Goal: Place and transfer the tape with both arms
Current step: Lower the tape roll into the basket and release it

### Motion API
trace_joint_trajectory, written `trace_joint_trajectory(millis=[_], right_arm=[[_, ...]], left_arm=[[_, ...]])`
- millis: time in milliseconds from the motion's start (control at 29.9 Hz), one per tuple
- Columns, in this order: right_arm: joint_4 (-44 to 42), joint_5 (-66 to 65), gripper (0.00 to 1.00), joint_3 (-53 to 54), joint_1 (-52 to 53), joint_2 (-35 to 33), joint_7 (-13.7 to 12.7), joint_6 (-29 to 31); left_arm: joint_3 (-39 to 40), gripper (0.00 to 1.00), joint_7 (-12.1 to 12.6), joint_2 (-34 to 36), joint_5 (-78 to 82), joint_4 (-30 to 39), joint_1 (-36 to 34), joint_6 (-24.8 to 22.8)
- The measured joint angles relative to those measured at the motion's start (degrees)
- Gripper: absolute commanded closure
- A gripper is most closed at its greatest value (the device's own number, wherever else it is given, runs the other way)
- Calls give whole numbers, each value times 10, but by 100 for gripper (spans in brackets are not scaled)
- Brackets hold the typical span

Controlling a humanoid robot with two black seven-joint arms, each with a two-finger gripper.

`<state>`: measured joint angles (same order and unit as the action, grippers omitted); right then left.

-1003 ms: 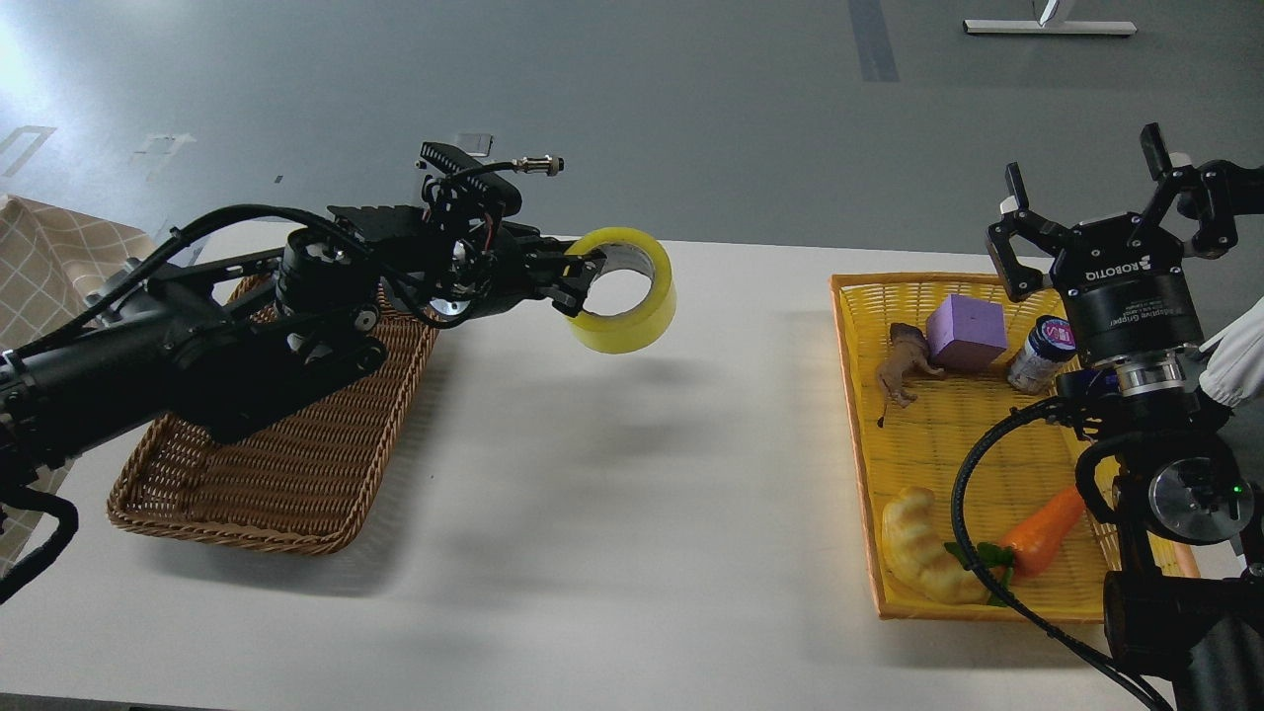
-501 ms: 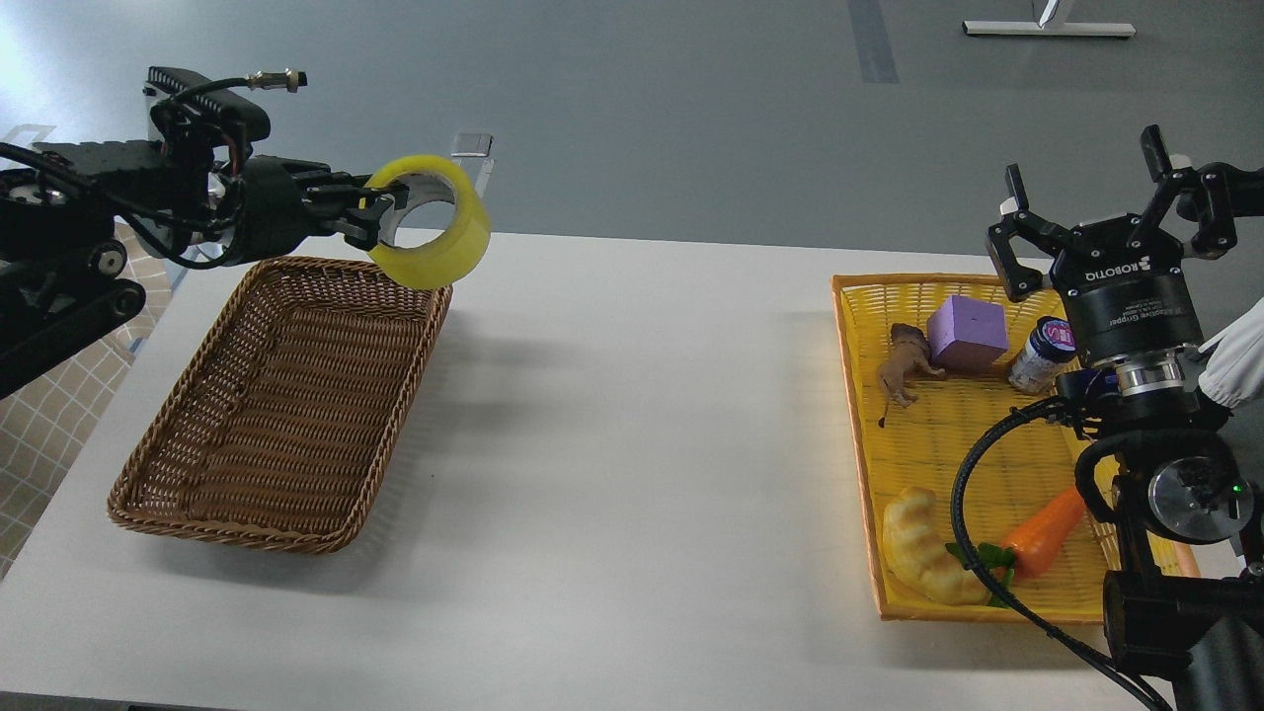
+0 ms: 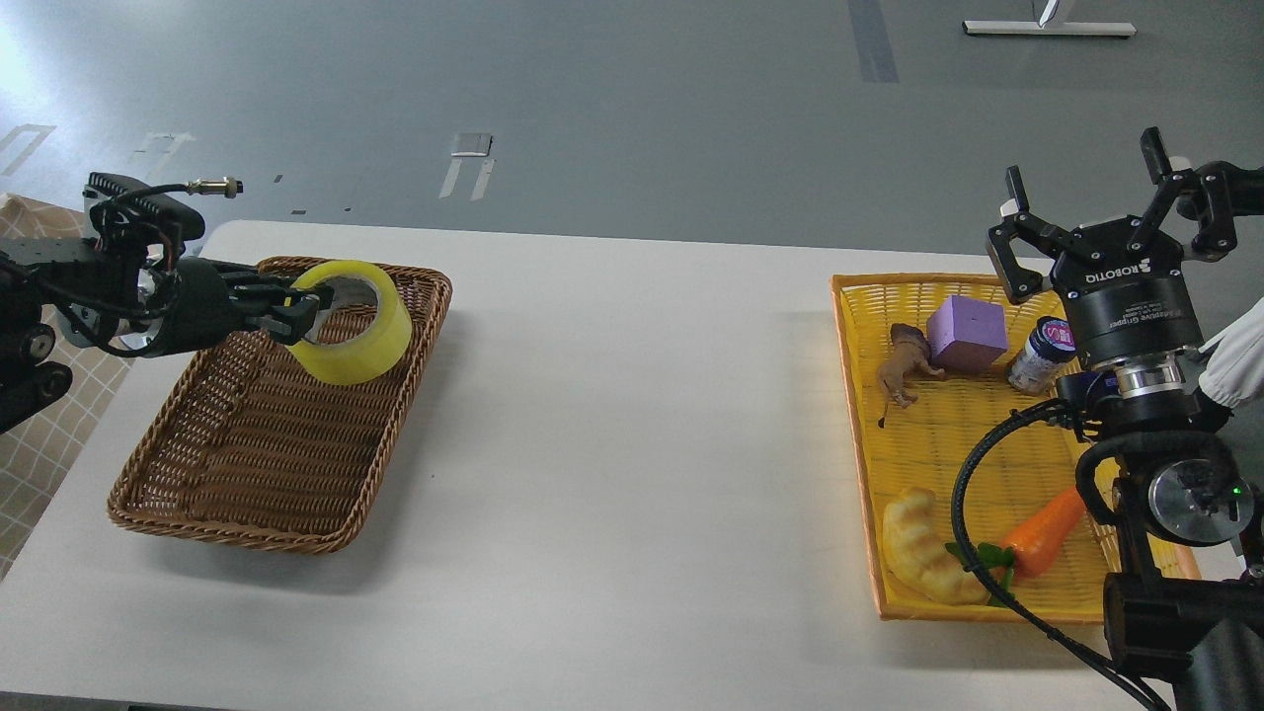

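The tape (image 3: pixel 357 330), a translucent yellow roll with a grey-white core, hangs over the far part of the brown wicker basket (image 3: pixel 247 494). My left gripper (image 3: pixel 301 311) comes in from the left and is shut on the tape's left rim, holding it above the basket floor. My right gripper (image 3: pixel 1101 227) is open and empty, fingers spread and pointing up, above the far right side of the yellow basket (image 3: pixel 859 434).
The yellow basket holds a purple block (image 3: pixel 966 333), a toy animal (image 3: pixel 904 367), a small jar (image 3: pixel 1042 355), a croissant toy (image 3: pixel 923 548) and a carrot toy (image 3: pixel 1042 518). The white table (image 3: pixel 632 444) lies between the baskets. A checked cloth (image 3: pixel 30 434) hangs at the left edge.
My left gripper has carried the tape from mid-table leftward, then down, to over the brown basket. The right arm has not moved.
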<state>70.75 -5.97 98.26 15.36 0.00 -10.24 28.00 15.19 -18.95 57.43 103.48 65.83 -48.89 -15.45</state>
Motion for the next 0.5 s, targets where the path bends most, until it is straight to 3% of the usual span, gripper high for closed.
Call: trace_joint_trajectory(millis=[501], right_arm=[[-1, 0, 0, 0, -4, 0, 0, 0]], left_arm=[[-1, 100, -9, 0, 2, -50, 60, 32]])
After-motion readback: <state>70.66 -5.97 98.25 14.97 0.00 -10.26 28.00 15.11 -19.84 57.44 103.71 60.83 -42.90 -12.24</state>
